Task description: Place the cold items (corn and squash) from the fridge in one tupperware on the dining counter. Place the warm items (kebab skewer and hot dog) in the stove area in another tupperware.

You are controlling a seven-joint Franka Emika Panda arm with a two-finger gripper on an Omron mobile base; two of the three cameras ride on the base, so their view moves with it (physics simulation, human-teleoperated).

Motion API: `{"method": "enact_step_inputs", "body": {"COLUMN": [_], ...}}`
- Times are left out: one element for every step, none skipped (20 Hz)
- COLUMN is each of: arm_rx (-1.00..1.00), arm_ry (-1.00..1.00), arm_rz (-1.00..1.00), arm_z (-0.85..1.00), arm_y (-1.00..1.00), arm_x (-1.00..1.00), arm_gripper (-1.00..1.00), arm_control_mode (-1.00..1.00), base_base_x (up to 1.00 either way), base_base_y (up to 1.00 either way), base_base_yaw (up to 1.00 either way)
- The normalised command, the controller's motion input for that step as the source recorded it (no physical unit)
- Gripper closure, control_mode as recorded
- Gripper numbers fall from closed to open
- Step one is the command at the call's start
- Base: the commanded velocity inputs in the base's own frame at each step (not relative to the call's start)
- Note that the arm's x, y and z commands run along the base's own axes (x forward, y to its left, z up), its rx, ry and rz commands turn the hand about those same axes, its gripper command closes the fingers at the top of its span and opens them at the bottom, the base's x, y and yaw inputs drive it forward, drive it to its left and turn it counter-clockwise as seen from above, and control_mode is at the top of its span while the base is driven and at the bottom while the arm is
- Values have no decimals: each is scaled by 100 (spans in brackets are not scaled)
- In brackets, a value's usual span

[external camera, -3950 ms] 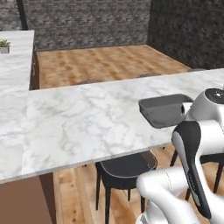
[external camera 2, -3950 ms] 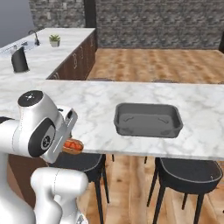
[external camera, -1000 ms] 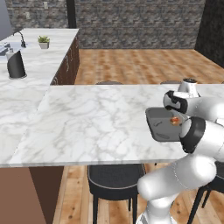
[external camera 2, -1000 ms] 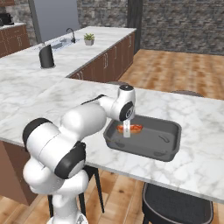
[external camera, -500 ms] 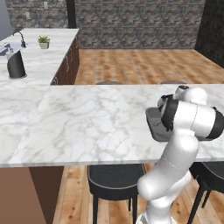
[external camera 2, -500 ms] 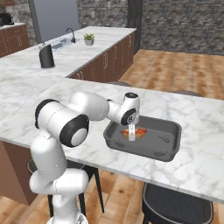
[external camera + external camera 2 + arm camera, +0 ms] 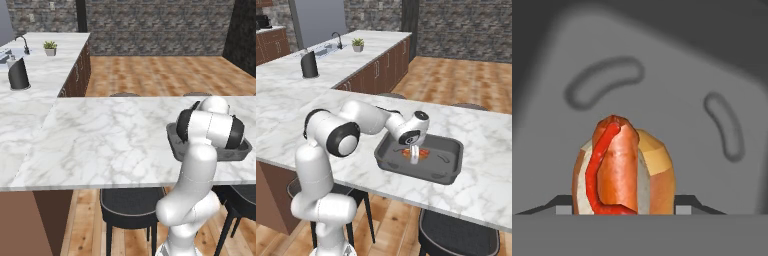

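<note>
The long marbled dining counter (image 7: 491, 185) runs across both base views, with dark round stools (image 7: 131, 209) tucked under its near edge and a wooden floor (image 7: 165, 75) beyond it. A second marbled counter (image 7: 286, 85) stands farther back, carrying a sink with a faucet (image 7: 335, 39), a small potted plant (image 7: 358, 44) and a dark kettle-like jug (image 7: 308, 65). The white arm (image 7: 368, 122) bends from its base over the dining counter and reaches down into a dark grey tub (image 7: 448, 172) that sits on the counter near its front edge. In the left base view the arm's big joint covers much of that tub (image 7: 243, 151). The gripper (image 7: 414, 156) points down inside the tub, its tips close to the tub floor. Between the two finger tips sits the hot dog (image 7: 623, 167), a red-orange sausage in a tan bun with a red line of sauce along it; from the right base view it shows as a small orange patch (image 7: 422, 152) at the gripper's tip. The jaws stand partly apart with the hot dog lodged between them, and they look clamped on it. The hot dog is low inside the tub, above the grey floor (image 7: 677, 105) with its oval grooves; whether it rests on that floor I cannot tell.
</note>
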Motion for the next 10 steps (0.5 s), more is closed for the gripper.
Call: {"method": "enact_step_inputs", "body": {"arm_rx": [14,12,7,3,1,0,0,0,1,3], "arm_ry": [-12,-10,-7,-7,-6,-4,-4,-4,-7,-8], "arm_rz": [0,0,0,0,0,0,0,0,0,0], "arm_z": [0,0,0,-6,-10,-16,-14,-11,-1,0], "arm_y": [-18,-16,-6,0,0,0,0,0,0,0], "arm_x": [0,0,5,7,14,18,16,15,9,9], "arm_gripper": [100,100,100,100,100,100,100,-100,-100,-100], "arm_control_mode": [-100,-100,-100,-100,-100,-100,-100,-100,-100,-100], "base_base_x": [0,0,0,0,0,0,0,0,0,0], "base_base_y": [0,0,0,0,0,0,0,0,0,0], "base_base_yaw": [0,0,0,0,0,0,0,0,0,0]}}
